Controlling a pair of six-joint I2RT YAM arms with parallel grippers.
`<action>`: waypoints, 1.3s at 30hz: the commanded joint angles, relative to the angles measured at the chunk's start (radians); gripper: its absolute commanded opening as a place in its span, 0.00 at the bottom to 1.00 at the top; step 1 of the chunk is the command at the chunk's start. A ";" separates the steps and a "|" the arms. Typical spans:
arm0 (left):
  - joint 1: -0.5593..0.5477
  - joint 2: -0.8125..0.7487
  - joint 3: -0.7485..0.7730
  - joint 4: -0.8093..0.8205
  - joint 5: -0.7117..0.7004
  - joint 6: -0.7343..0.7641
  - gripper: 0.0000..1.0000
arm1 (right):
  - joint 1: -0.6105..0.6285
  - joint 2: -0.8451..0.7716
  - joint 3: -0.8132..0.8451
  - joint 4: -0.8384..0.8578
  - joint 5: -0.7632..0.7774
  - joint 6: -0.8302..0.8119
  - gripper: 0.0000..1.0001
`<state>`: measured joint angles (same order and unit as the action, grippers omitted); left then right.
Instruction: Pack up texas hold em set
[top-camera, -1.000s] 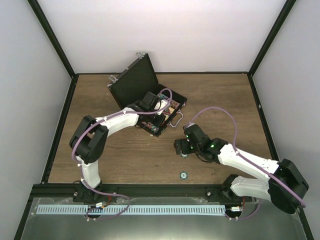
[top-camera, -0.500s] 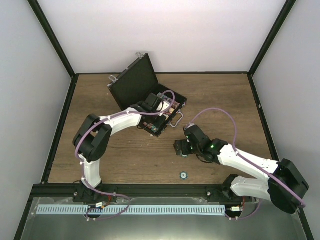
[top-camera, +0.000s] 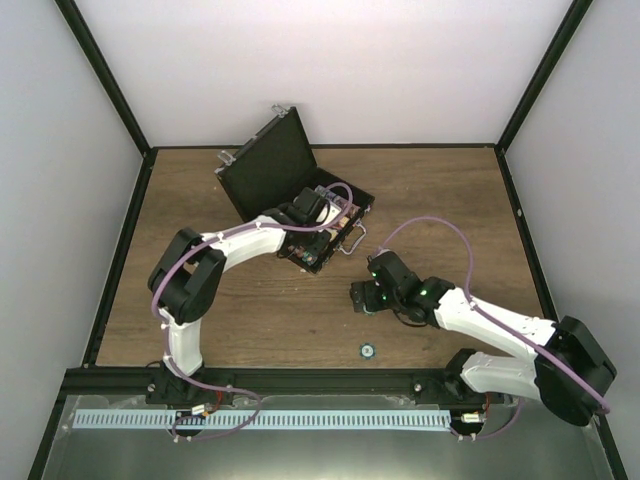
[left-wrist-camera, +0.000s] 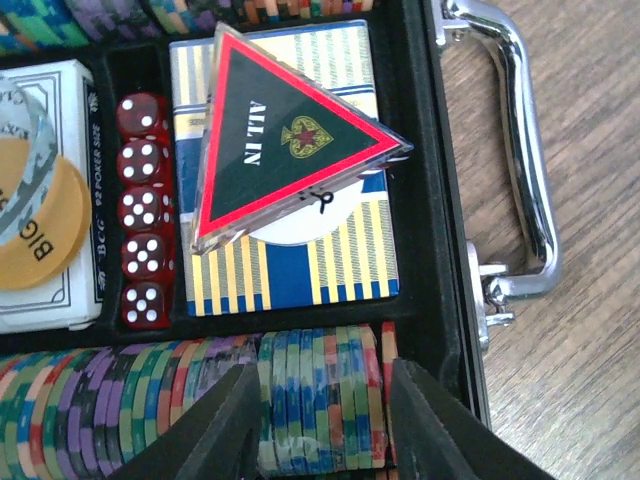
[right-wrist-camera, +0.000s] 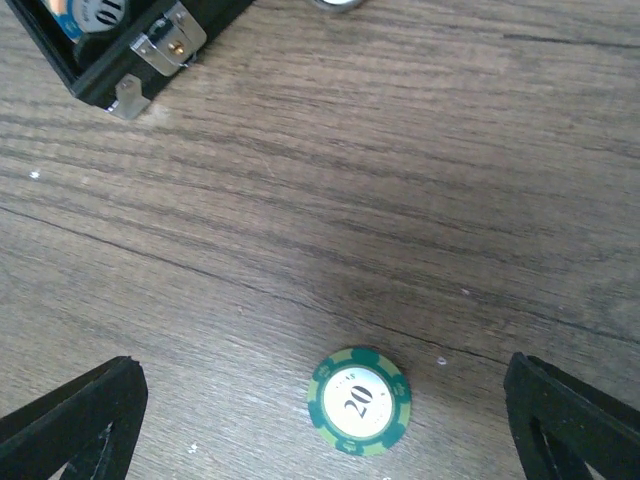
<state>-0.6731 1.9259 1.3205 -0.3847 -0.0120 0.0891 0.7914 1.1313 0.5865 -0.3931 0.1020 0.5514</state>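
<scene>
My left gripper (left-wrist-camera: 322, 388) gapes above the black briefcase (left-wrist-camera: 428, 230), its triangular marker (left-wrist-camera: 285, 140) reading "ALL IN"; my right gripper (right-wrist-camera: 322, 372) gapes wide near a green chip (right-wrist-camera: 359, 400) marked "20"

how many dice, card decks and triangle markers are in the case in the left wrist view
red dice: 5
card decks: 2
triangular marker: 1
total: 8
</scene>
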 joint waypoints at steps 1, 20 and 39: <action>-0.020 -0.043 0.021 -0.009 -0.054 0.005 0.42 | -0.006 0.010 0.044 -0.073 0.031 0.003 1.00; 0.138 -0.476 -0.147 0.053 -0.217 -0.162 1.00 | 0.013 0.229 0.135 -0.174 -0.010 0.068 0.85; 0.164 -0.479 -0.123 -0.002 -0.245 -0.165 1.00 | 0.093 0.419 0.207 -0.241 0.064 0.119 0.67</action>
<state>-0.5064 1.4719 1.1980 -0.3840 -0.2501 -0.0723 0.8680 1.5124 0.7689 -0.6209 0.1436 0.6533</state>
